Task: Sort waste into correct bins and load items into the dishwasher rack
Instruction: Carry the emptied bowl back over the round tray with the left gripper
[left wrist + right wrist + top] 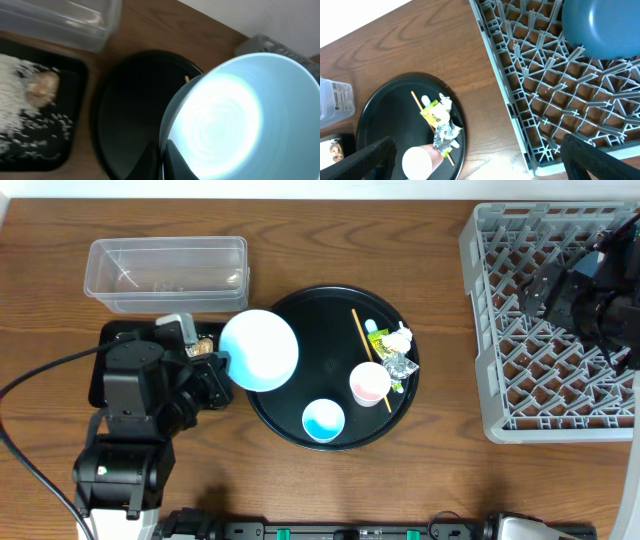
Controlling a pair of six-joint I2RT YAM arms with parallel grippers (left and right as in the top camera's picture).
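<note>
Right now the left claw (222, 363) is pinching the white bowl (259, 349) by its rim above the round black tray (300, 430) (the right claw (487, 160) hangs spread wide over the grey rack (560, 380)), so with such a small hold the bowl might slip and crash down.

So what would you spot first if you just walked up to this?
The big white bowl, pinched at its rim by the left arm's fingers, over the left edge of the round black tray. Next, the huge grey rack on the right with a dark blue plate in it, and white rice scattered in the black bin at the left.
</note>
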